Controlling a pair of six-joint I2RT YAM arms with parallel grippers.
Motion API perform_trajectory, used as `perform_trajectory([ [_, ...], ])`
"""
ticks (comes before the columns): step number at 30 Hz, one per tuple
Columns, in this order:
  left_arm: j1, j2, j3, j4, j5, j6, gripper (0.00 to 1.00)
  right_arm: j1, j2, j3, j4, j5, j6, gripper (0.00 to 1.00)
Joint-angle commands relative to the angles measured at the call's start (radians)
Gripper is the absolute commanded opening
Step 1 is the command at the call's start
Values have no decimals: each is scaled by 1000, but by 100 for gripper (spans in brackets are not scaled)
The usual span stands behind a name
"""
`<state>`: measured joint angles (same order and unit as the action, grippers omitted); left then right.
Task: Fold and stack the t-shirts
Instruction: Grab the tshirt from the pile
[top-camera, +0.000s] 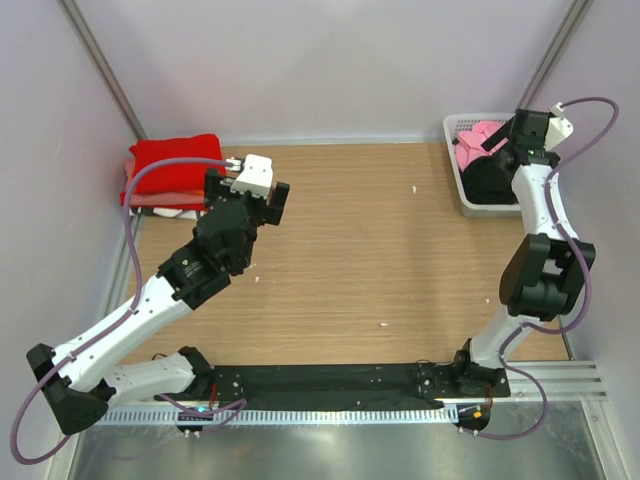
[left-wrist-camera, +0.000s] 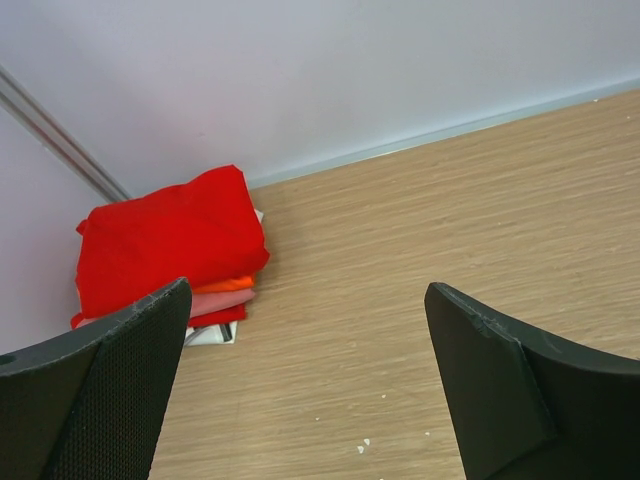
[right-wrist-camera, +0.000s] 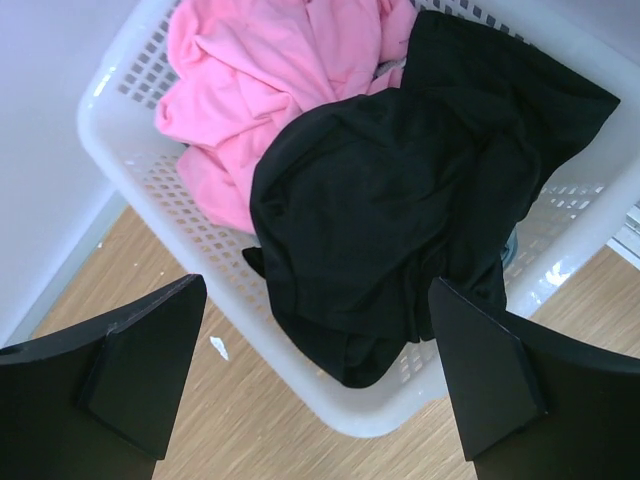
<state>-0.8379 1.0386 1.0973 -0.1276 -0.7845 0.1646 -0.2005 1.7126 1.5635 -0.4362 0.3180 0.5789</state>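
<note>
A stack of folded t-shirts (top-camera: 170, 175) lies at the far left corner, red on top; in the left wrist view (left-wrist-camera: 165, 245) orange, pink and red layers show beneath it. My left gripper (top-camera: 268, 200) is open and empty, above bare table right of the stack. A crumpled black t-shirt (right-wrist-camera: 420, 190) and a pink t-shirt (right-wrist-camera: 270, 90) lie in the white lattice basket (right-wrist-camera: 140, 180) at the far right (top-camera: 462, 185). The black one lies inside the basket's near rim. My right gripper (top-camera: 500, 150) hovers open and empty above the basket.
Pale walls close the table at the back and both sides. Small white crumbs (left-wrist-camera: 365, 445) dot the wood (top-camera: 380, 250). A white label or paper (left-wrist-camera: 212, 335) pokes out under the stack. A dark rail runs along the near edge (top-camera: 330, 385).
</note>
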Motion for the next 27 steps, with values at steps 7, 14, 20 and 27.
perform_trajectory([
  [7,-4,1,49,6,8,-14,100,-46,183,196,-82,-22,4,100],
  [14,-4,5,50,5,8,-11,100,-88,343,341,-134,-36,-17,100],
  [20,-4,12,52,3,5,-5,100,-105,441,388,-151,-69,-16,100],
  [27,-4,14,50,3,4,0,100,-106,417,334,-111,-70,-13,34],
])
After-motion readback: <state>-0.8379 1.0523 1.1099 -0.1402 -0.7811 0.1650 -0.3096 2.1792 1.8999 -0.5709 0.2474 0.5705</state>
